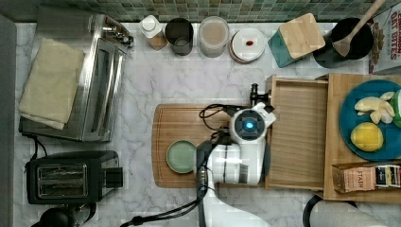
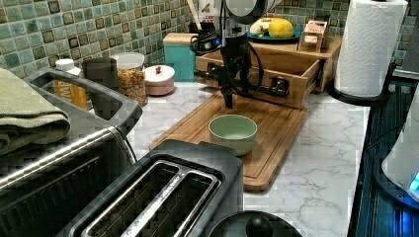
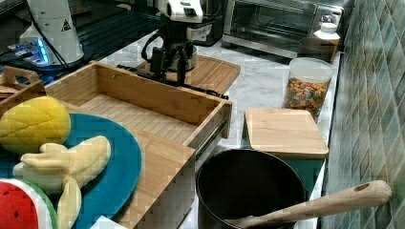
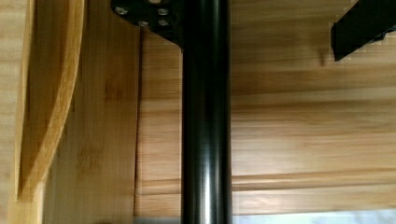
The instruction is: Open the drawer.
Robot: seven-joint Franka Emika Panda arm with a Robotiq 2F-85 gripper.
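1. The drawer (image 1: 298,135) sits pulled well out of its wooden cabinet (image 1: 361,137); in the top view its bare tray floor is exposed, with the front edge reaching over the cutting board (image 1: 182,142). Judged from this, the opening looks largely done.

2. Black bar handle (image 4: 205,116) runs along the drawer front; the left view shows it standing off the front panel on end posts (image 2: 279,89).

3. Gripper (image 2: 232,81) hangs at the handle, pointing down over the board's near edge. In the wrist view the bar passes between two dark finger parts, one (image 4: 149,16) touching or just beside the bar, the other (image 4: 362,28) well apart from it. So the fingers read as spread, not pinching the bar.

4. Step in hand, as I judge it: finishing the pull, or letting go of the handle.

5. To do it well: if more travel is wanted, draw straight along the slide line, toward the top view's left, level, with no twist that would bind the runners.

6. Mind the green bowl (image 1: 181,156) on the board, near the arm's wrist (image 1: 246,142); a long pull could crowd it.

7. If retreating, lift clear of the bar before swinging away, so that no finger hooks it.
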